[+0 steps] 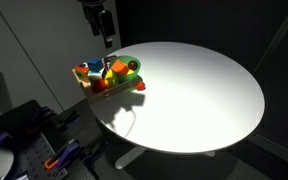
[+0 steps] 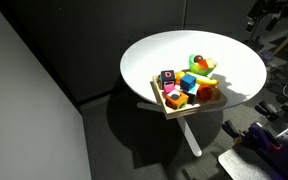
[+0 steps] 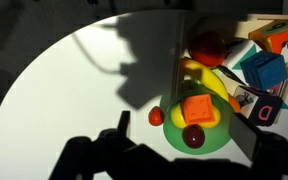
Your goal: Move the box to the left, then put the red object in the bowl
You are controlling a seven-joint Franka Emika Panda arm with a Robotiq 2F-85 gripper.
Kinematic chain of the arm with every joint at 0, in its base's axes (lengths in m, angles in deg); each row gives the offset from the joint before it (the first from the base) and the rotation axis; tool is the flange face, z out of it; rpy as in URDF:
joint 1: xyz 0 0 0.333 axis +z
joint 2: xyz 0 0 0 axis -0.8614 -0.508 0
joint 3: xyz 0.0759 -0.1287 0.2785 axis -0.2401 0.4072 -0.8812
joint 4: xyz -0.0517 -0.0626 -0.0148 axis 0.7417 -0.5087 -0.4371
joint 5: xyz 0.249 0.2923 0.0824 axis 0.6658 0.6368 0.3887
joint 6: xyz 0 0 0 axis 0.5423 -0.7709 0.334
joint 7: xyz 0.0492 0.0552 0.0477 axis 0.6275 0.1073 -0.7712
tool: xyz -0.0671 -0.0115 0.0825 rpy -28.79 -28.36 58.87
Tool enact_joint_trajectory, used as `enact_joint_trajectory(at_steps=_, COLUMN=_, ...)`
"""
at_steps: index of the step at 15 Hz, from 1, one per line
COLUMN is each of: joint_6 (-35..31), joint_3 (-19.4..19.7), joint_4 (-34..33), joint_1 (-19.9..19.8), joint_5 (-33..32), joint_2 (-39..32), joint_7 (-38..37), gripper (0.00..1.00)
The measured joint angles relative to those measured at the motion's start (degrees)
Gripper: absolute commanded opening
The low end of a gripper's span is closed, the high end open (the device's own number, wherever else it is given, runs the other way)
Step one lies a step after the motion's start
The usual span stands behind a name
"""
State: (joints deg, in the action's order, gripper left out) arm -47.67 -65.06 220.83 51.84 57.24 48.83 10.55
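Gripper hangs high up, off to the side of the toy-filled shallow light-brown wooden box at the white round table's edge.

Jaws apparently empty, fully open. Box looks stiff, light: grip a low side wall. Small bright green plastic bowl touches it.

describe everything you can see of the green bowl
The green bowl is small, round, bright and plastic-looking. It sits upright on the white table, right beside the wooden box of toy pieces; whether they touch is unclear. In the wrist view it holds an orange block and a dark red ball. A small red piece lies just outside its rim. Nothing grips it.
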Motion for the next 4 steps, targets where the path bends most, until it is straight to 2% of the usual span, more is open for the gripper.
enact_joint_trajectory(at_steps=4, joint_6=-0.27, joint_3=0.11, joint_4=0.86, joint_1=0.13, joint_5=0.00, joint_2=1.11, joint_7=0.00, gripper=1.00)
